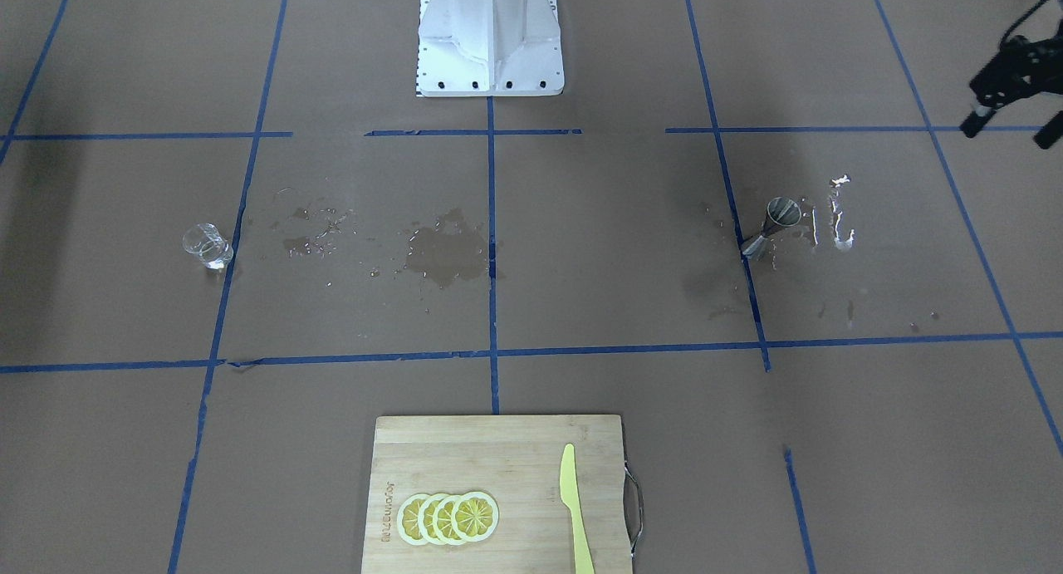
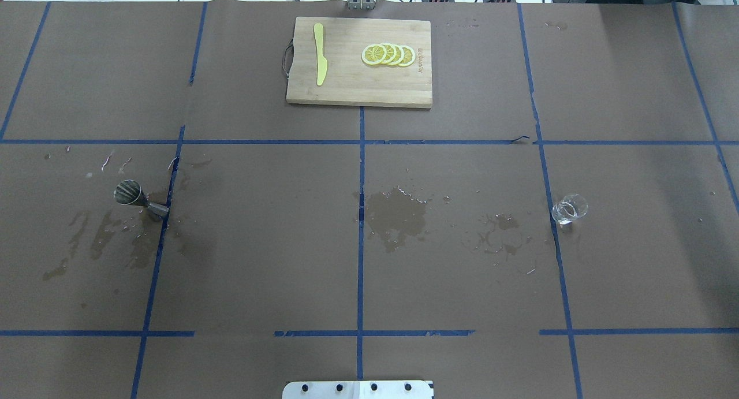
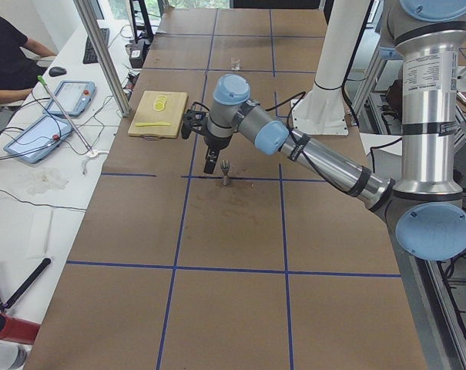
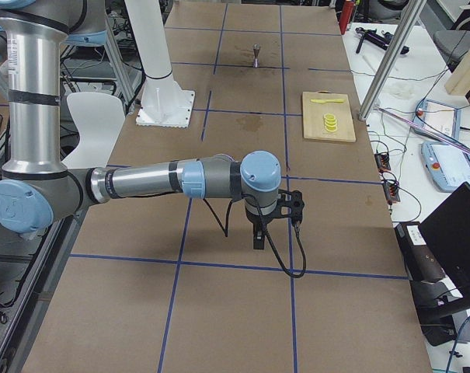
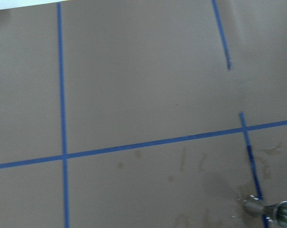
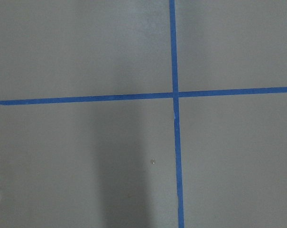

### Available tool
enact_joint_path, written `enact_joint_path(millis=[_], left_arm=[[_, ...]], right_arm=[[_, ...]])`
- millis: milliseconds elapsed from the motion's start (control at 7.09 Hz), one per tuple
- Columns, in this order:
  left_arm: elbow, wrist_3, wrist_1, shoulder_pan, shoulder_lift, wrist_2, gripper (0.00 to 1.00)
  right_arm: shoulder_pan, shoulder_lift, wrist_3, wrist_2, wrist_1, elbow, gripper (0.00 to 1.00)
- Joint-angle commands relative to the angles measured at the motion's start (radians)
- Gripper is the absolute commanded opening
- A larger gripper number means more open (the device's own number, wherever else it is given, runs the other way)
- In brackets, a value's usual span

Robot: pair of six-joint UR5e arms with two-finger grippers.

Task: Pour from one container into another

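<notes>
A clear glass (image 1: pixel 206 247) stands on the brown table, on the right in the overhead view (image 2: pixel 569 208). A metal jigger (image 1: pixel 772 225) stands on the other side (image 2: pixel 135 196), and its rim shows at the bottom corner of the left wrist view (image 5: pixel 276 212). My left gripper (image 1: pixel 1009 132) hangs in the air off to the side of the jigger with its fingers apart and nothing between them. In the exterior left view it (image 3: pixel 209 163) sits just beside the jigger (image 3: pixel 226 173). My right gripper (image 4: pixel 258 239) shows only in the exterior right view, pointing down above the table; it is open and empty.
A wooden cutting board (image 1: pixel 498 458) lies at the far edge with lemon slices (image 1: pixel 448 517) and a yellow knife (image 1: pixel 573 507). Wet patches (image 1: pixel 444 254) spread across the middle and around the jigger. The robot base (image 1: pixel 490 51) stands at the near edge. A person (image 3: pixel 5 58) sits at a side desk.
</notes>
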Motion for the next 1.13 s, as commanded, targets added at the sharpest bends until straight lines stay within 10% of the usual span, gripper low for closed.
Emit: enact_joint_path(millis=[0, 423, 988], left_arm=[[-0.042, -0.461, -0.438, 0.332, 0.189, 0.292, 0.98], [-0.051, -0.734, -0.415, 0.801, 0.196, 0.873, 0.98], [0.004, -0.924, -0.088, 1.012, 0.062, 1.324, 0.98]], right_arm=[[-0.001, -0.003, 0.004, 0.021, 0.004, 0.005, 1.00], [-0.001, 0.005, 0.004, 0.021, 0.004, 0.017, 1.00], [-0.004, 0.011, 0.005, 0.021, 0.004, 0.019, 1.00]])
